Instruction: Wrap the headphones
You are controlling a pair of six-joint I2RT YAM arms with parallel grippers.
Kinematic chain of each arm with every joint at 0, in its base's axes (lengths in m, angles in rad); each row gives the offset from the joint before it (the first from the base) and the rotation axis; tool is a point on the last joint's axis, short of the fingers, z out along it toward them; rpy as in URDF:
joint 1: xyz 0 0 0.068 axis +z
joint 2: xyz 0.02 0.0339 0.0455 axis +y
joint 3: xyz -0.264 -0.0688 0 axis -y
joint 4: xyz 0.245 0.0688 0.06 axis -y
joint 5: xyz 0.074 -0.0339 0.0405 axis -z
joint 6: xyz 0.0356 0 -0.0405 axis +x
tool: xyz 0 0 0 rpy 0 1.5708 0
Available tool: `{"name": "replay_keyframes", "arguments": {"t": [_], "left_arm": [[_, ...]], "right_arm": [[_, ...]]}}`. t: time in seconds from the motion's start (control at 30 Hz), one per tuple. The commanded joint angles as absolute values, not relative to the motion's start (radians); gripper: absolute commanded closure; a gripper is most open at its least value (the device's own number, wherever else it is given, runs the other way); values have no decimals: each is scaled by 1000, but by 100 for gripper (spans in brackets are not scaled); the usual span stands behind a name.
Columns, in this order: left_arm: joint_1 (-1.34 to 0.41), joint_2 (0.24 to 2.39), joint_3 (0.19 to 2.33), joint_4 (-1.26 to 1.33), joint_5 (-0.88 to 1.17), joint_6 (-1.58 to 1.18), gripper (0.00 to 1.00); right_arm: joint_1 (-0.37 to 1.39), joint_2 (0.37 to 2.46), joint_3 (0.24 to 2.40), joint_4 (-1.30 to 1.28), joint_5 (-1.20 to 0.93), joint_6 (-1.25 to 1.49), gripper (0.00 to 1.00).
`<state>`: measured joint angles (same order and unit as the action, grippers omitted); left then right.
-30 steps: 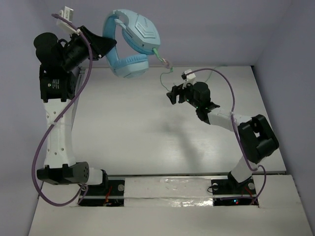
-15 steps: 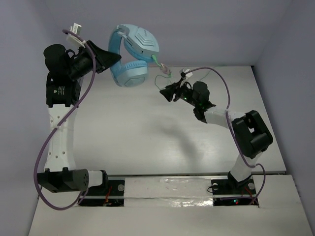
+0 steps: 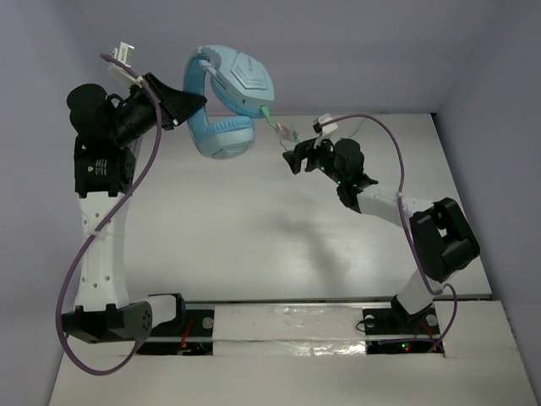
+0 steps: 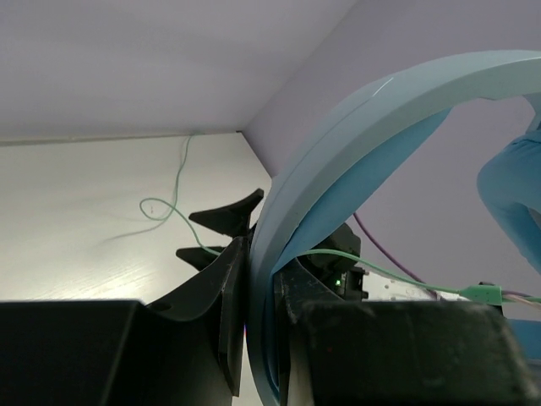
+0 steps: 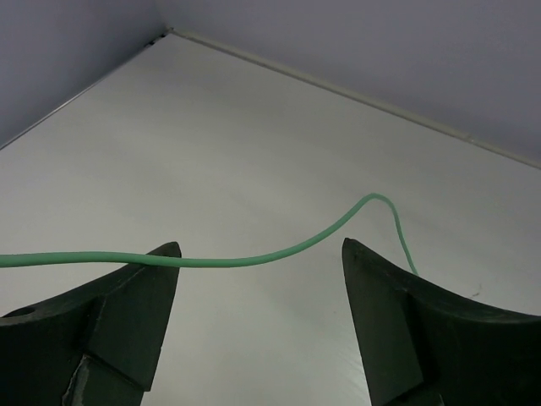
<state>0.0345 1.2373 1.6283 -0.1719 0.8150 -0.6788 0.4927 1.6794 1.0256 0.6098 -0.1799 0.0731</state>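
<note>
Top external view shows the left gripper (image 3: 193, 101) raised high at the far left of the table (image 3: 220, 220), and it holds the headphones (image 3: 245, 80) in the air by the headband (image 3: 196, 80). The 2 earcups (image 3: 226, 135) sit to the right of this gripper, one above the other in the picture, and they do not touch the table. The thin green cable (image 3: 281, 128) comes out of the upper earcup and goes right, toward the right gripper (image 3: 296, 159), which is near the headphones but apart from them. Left wrist view shows the light blue headband (image 4: 355, 127) pressed between the 2 black fingers (image 4: 226, 321) of the left gripper, which are closed tightly on it. Right wrist view shows the right gripper (image 5: 258, 296) spread wide above the table, and the cable (image 5: 279, 252) runs across the gap between its 2 fingers (image 5: 127, 304) (it seems to lie on the tip of the finger at the left of this picture, but I cannot tell this for sure). This gripper clamps nothing. Past the gap the cable makes a small arch and goes down behind the other finger.
</note>
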Motion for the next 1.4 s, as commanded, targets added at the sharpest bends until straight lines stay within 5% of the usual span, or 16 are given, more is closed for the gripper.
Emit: {"name": "replay_keyframes", "arguments": {"t": [0.0,0.2,0.5,0.57,0.67,0.7,0.93,1.03,1.27,1.37], "left_arm": [[35,1187,1574,-81,854,-724,100],[35,1151,1479,-110,870,-701,100],[35,1126,1479,-155,882,-744,100],[35,1127,1499,-156,882,-750,100],[35,1135,1535,-140,873,-767,100],[35,1137,1536,-121,870,-805,100],[35,1164,1467,124,654,-1000,100],[35,1184,1413,173,473,-1023,100],[35,1259,1283,281,266,-1077,100],[5,1264,1200,372,250,-1136,100]], "right_arm": [[511,1654,1081,646,-248,41,18],[560,1666,1144,595,-370,20,26],[580,1715,1190,551,-419,17,23],[580,1759,1213,558,-452,49,33],[580,1775,1203,613,-480,109,68],[580,1776,1183,627,-494,126,72],[615,1750,1054,766,-494,302,82],[670,1723,994,768,-442,347,80],[750,1626,908,717,-442,469,52],[781,1602,908,672,-466,471,56]]}}
